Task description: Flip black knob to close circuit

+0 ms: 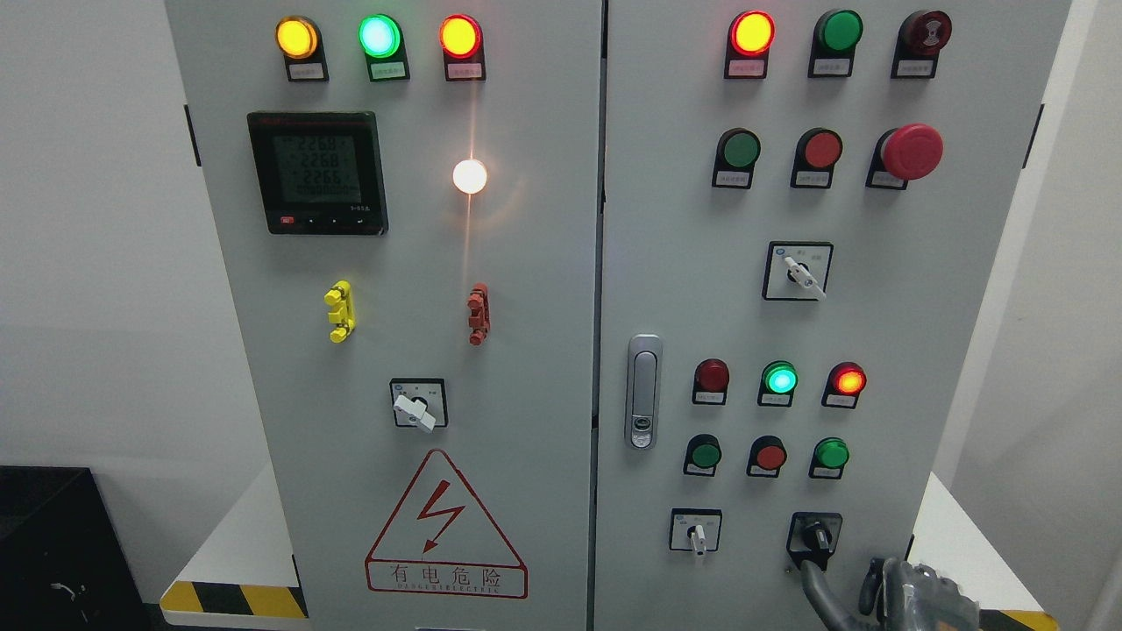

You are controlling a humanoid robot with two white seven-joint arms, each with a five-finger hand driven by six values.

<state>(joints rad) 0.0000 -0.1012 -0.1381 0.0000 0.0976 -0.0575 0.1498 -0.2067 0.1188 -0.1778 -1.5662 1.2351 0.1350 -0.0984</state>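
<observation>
Right hand (pixel 912 592) sits low with one finger (pixel 820 585) reaching up, holding nothing, just under the black knob (pixel 817 535), and it could slip off or bump the white knob (pixel 697 536) on its left instead.

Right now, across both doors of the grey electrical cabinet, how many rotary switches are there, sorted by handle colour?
White-handled rotary switches: 3
Black rotary knob: 1
Total: 4
</observation>
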